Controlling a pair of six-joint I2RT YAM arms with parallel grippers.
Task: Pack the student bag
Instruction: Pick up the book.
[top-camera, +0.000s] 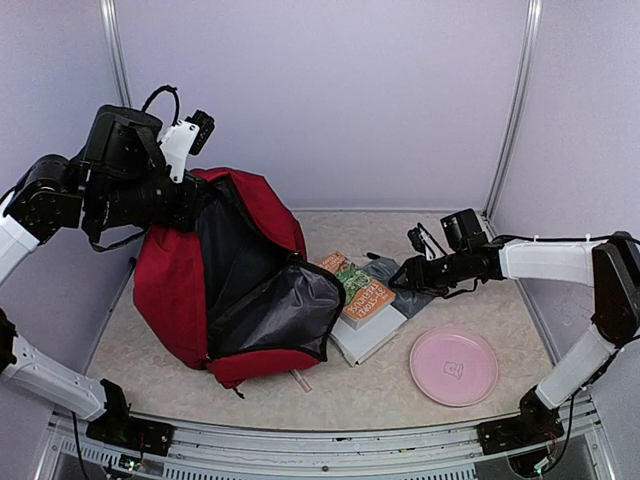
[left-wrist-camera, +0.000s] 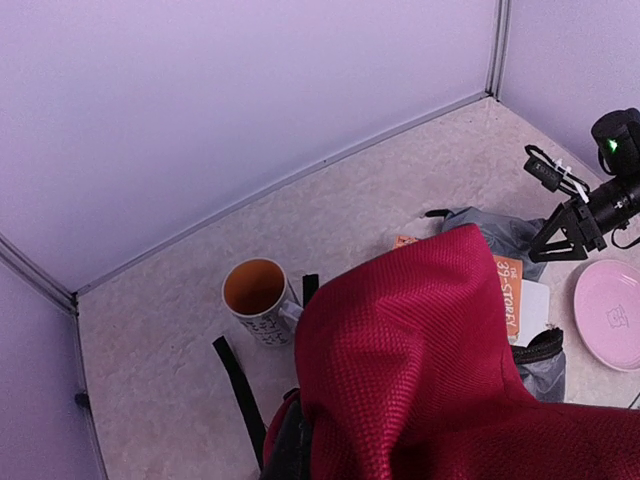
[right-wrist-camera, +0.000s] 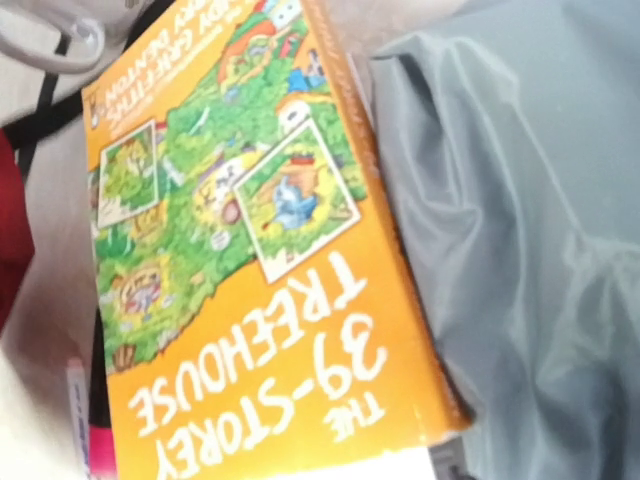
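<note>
Top view: student bag (top-camera: 170, 280) standing on table (top-camera: 150, 385) at left arm's side, main compartment gaping open.
Left gripper (top-camera: 195, 200) sitting at bag's top edge, jaws pressed together, pinching red fabric.
Right gripper (top-camera: 408, 275) hovering right of bag over grey pouch (top-camera: 410, 300), fingers spread, gripping nothing.
Orange book (top-camera: 360, 290) lying just beside bag's open mouth.
Pink plate (top-camera: 453, 365) lying further right of bag.

Left wrist view: red bag fabric filling foreground.
Mug (left-wrist-camera: 258, 300) standing just behind bag.

Right wrist view: book cover filling frame, pouch lying beside it on side away from bag.
Own fingers not showing.

The table (top-camera: 385, 398) bears student bag (top-camera: 170, 285), mug (left-wrist-camera: 258, 298), pink plate (top-camera: 454, 367), grey pouch (left-wrist-camera: 497, 232).
</note>
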